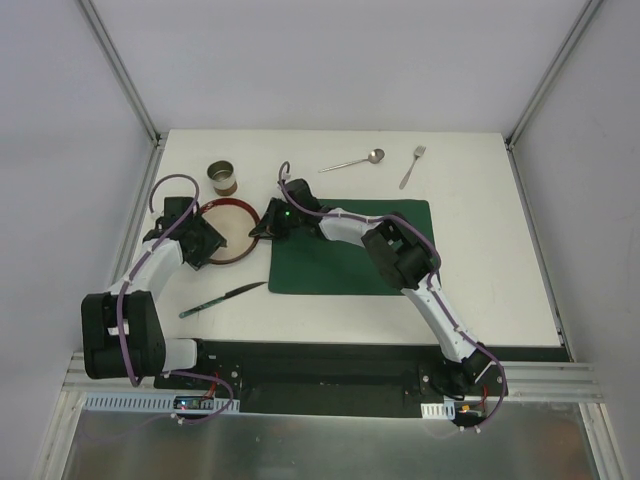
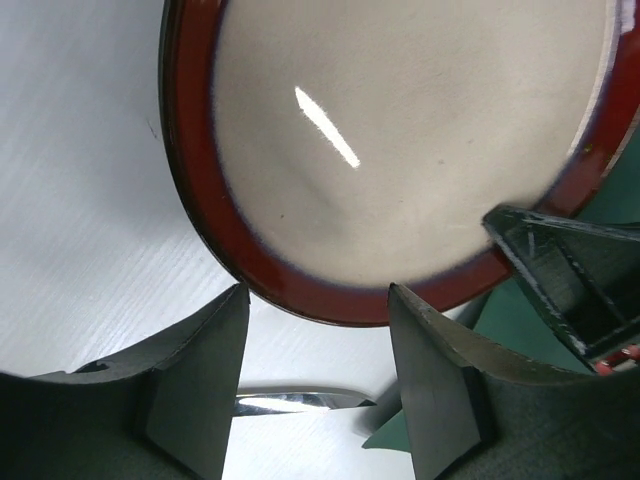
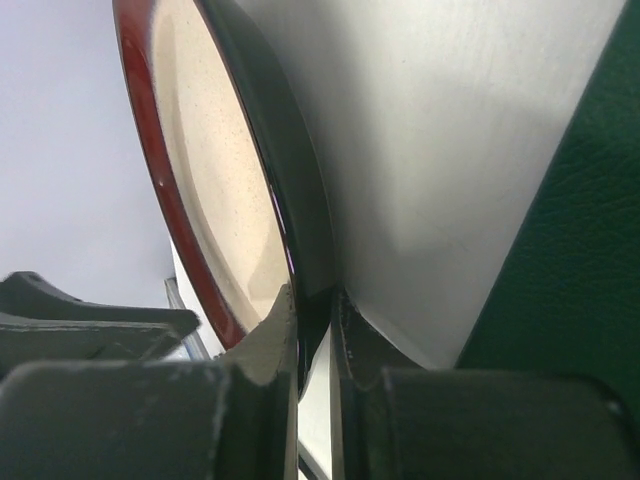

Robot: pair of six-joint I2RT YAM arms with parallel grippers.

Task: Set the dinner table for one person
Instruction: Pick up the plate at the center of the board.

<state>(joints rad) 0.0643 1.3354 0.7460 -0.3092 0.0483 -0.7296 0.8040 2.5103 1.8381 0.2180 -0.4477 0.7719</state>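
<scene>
While seen from above, the white dinner table (image 1: pixel 480 290) fills the middle of the frame, a green placemat (image 1: pixel 350 250) at its centre. A red-rimmed plate (image 1: pixel 232 228) lies just left of the mat, with a cup (image 1: pixel 224 179) beyond it, a spoon (image 1: pixel 355 161) and fork (image 1: pixel 412 166) at the far side, and a knife (image 1: pixel 225 298) near left. Left wrist view: left gripper (image 2: pixel 318 300) has its jaws apart, fingers (image 2: pixel 200 360) either side of the plate's near rim and not pinching it; whether they touch it is unclear. Right wrist view: right gripper (image 3: pixel 312 300) is clamped on the plate's rim, tabletop and mat behind.
</scene>
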